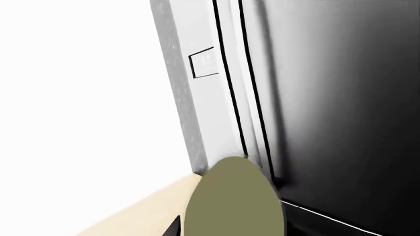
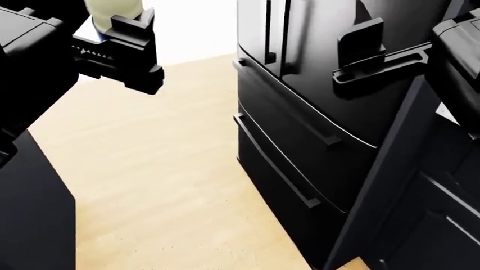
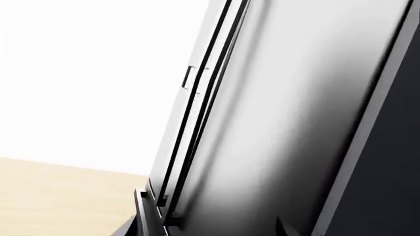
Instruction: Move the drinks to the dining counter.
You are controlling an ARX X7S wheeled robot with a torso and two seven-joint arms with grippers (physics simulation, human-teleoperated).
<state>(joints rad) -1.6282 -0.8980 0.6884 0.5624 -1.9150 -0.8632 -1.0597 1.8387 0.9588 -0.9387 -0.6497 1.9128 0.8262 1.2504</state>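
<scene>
L gripper (image 2: 120, 48) carrying cream bottle (image 2: 112, 12), dining counter not in view.
Bottle upright, clamped between L jaws, over wood floor (image 2: 165, 169) beside black fridge (image 2: 315, 112); R gripper (image 2: 375, 56) jaws apart, empty, so L arm does the drop-off.

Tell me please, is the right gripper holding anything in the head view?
No, the right gripper hangs empty before the black fridge.

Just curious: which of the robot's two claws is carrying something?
The left gripper, at the head view's upper left, is clamped round a cream bottle; the right gripper is empty.
</scene>
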